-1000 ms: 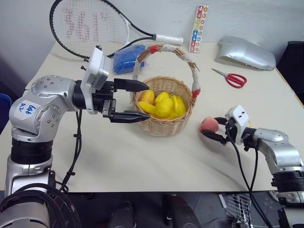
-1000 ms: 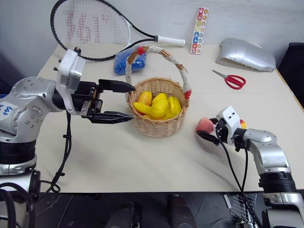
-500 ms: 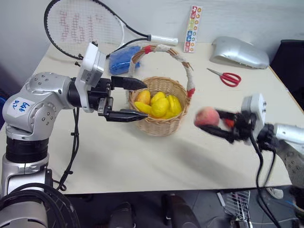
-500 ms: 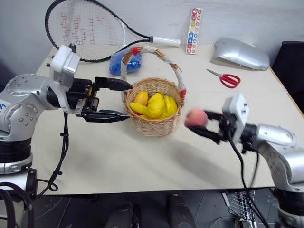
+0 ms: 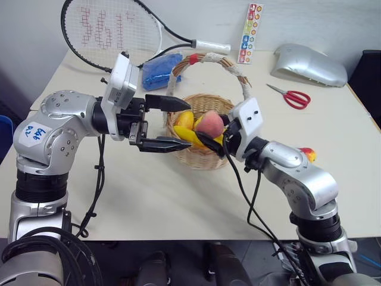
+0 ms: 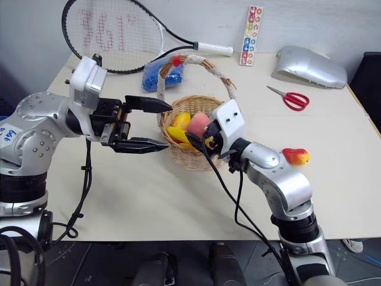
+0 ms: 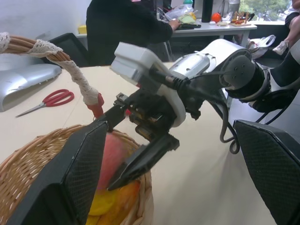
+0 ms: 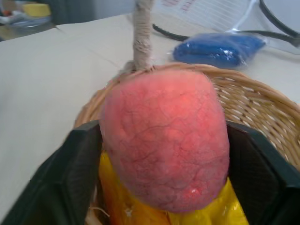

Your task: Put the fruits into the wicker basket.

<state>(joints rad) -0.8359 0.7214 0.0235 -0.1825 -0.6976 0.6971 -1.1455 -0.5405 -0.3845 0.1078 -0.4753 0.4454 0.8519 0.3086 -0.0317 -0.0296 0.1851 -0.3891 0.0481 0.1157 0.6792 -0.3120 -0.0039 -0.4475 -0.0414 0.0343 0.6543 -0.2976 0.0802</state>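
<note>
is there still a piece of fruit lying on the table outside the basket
Yes, the red-and-yellow mango lies on the table, out beyond the right arm and apart from the wicker basket.

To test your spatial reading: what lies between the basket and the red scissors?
Bare tabletop between the wicker basket and scissors, seen in the right eye view.

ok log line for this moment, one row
right gripper: peach between fingers, over wicker basket | left gripper: open, beside basket | mango: on table
</note>
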